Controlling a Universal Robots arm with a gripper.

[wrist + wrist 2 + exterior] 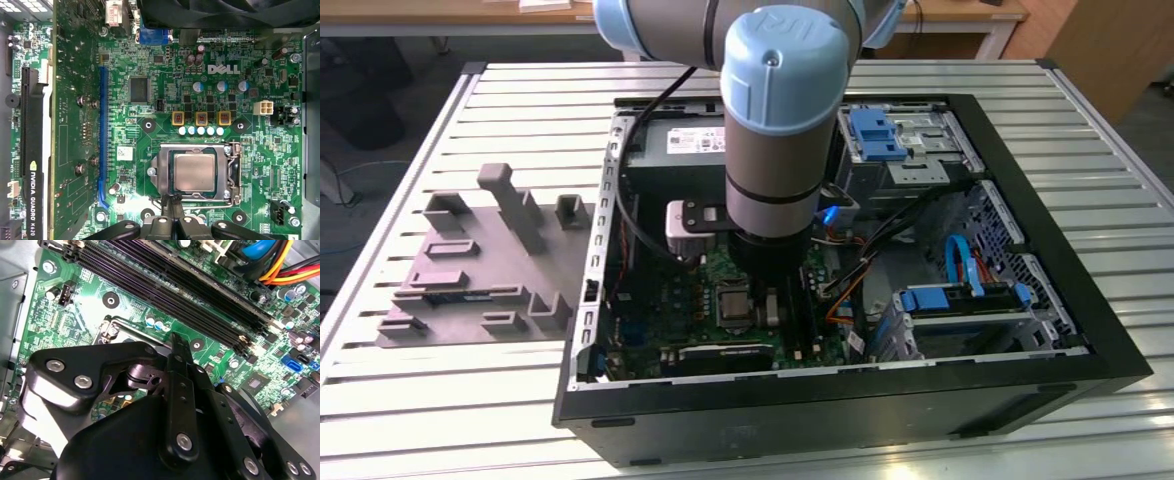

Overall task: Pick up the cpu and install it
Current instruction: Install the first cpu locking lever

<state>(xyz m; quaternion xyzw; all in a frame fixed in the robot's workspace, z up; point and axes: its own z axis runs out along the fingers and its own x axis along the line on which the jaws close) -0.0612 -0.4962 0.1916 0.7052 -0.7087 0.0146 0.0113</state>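
This looks like a lab: a robot arm (781, 120) reaches into an open computer case (1067, 290) on a metal desk (520, 90).

Open black computer case (1067, 330) lying on a slatted metal table (520, 90). Inside, green motherboard (150, 135) with a long blue slot (102, 135), a dark square chip (139, 90), three small amber-framed parts (201, 118) in a row and a white connector (263, 107). In the second wrist view, long black memory slots (165, 285) running across the board, orange and yellow wires (290, 267) nearby. Blue drive brackets (878, 133) and a blue cable (961, 258) toward the exterior view's right. Grey plastic tray (467, 270) with upright blocks just beside the case, on the exterior view's left.
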